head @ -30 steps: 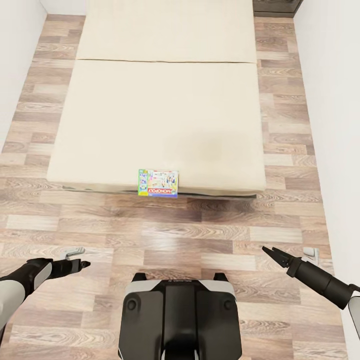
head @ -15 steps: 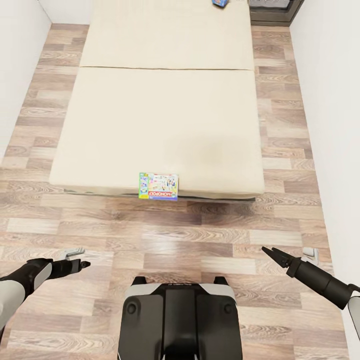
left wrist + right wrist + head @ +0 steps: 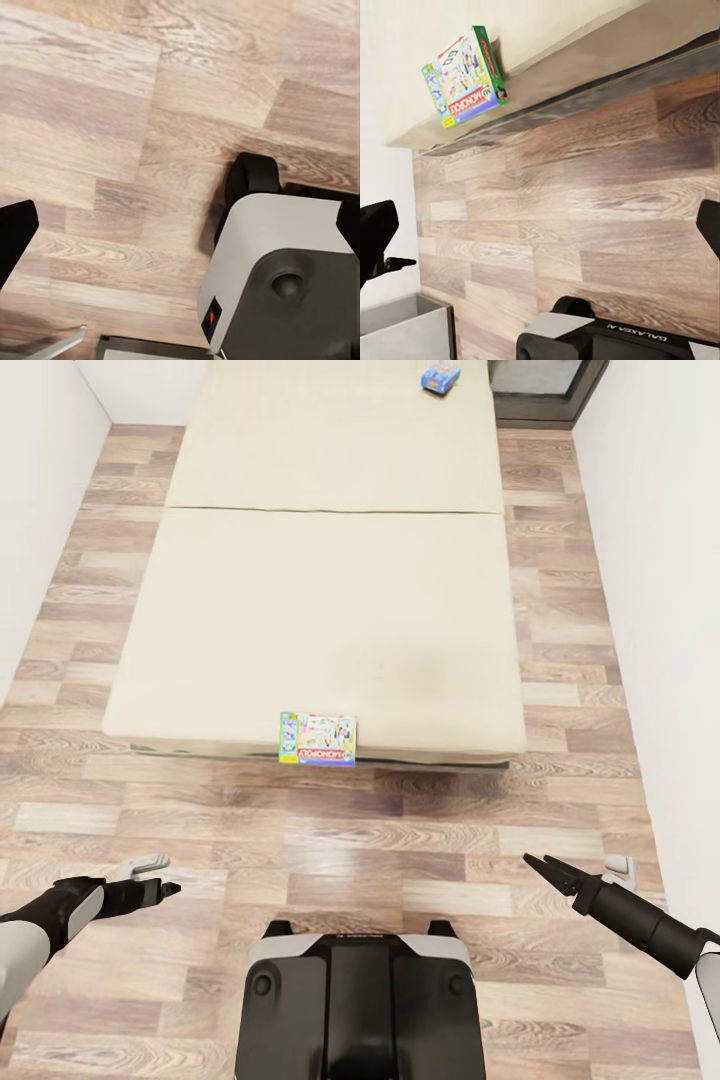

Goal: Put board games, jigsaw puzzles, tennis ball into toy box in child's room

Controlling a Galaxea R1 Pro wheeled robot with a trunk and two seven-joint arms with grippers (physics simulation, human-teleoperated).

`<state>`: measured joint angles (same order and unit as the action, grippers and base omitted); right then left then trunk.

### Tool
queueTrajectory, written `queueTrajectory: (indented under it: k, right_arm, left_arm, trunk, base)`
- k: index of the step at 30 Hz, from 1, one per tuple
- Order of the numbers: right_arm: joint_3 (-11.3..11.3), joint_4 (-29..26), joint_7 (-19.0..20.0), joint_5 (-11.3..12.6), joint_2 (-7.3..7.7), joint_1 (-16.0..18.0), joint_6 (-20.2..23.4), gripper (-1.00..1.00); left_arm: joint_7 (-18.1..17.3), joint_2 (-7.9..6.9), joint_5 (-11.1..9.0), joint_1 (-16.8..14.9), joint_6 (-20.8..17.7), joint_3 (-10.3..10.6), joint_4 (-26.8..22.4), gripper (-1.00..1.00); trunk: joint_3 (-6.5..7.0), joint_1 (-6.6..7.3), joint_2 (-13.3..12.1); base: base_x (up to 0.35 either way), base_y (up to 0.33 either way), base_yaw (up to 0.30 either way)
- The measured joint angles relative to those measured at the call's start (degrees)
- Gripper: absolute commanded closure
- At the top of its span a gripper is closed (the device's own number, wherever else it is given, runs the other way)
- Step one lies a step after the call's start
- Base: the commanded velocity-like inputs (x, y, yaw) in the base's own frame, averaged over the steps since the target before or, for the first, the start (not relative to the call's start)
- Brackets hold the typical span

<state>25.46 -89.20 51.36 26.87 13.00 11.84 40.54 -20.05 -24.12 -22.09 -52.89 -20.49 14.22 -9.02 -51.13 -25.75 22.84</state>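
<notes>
The bed (image 3: 320,600) with its plain beige mattress lies straight ahead in the head view. A multicoloured board game (image 3: 318,739) lies tilted at the mattress's near edge. A small blue board game (image 3: 440,378) sits at the bed's far end. My left gripper (image 3: 168,887) hangs open over the floor at the lower left, well short of the bed. My right gripper (image 3: 538,862) is open at the lower right, also empty. The right wrist view shows the multicoloured board game (image 3: 465,75) on the bed's edge (image 3: 547,90), far beyond the fingers (image 3: 375,232).
Wood-plank floor (image 3: 400,830) lies between my base (image 3: 360,1000) and the bed. White walls close in on both sides, leaving narrow floor strips beside the bed. A dark frame (image 3: 545,390) stands at the far right. In the left wrist view my base (image 3: 277,277) is close.
The whole head view has shifted: the bed sits slightly lower in the picture and the small blue board game has come into view at its far end. Both arms hold the same pose.
</notes>
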Motion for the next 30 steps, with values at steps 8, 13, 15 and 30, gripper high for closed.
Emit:
queueTrajectory:
  k: [8, 13, 15, 30]
  right_arm:
    - [-0.01, 0.07, -0.07, -0.08, 0.0, 0.01, -0.02, -1.0]
    - [0.04, 0.08, -0.09, -0.03, 0.0, 0.01, -0.02, -1.0]
    - [0.05, 0.08, -0.1, 0.0, 0.0, 0.01, -0.02, -1.0]
    - [0.07, 0.15, -0.1, 0.16, 0.0, 0.01, -0.02, -1.0]
  left_arm:
    - [0.03, 0.01, 0.19, 0.04, 0.0, 0.0, 0.03, -1.0]
    - [0.03, 0.02, 0.24, 0.06, 0.0, 0.0, 0.03, -1.0]
    - [0.01, 0.01, 0.25, 0.06, 0.0, 0.0, 0.04, -1.0]
    - [0.05, 0.01, 0.27, 0.22, 0.0, 0.0, 0.04, -1.0]
  trunk:
    - [0.76, 0.0, 0.0]
    - [1.24, 0.0, 0.0]
    - [1.43, 0.0, 0.0]
    - [2.87, 0.0, 0.0]
  base:
    - [0.0, 0.0, 0.0]
    - [0.0, 0.0, 0.0]
    - [0.0, 0.0, 0.0]
    - [0.0, 0.0, 0.0]
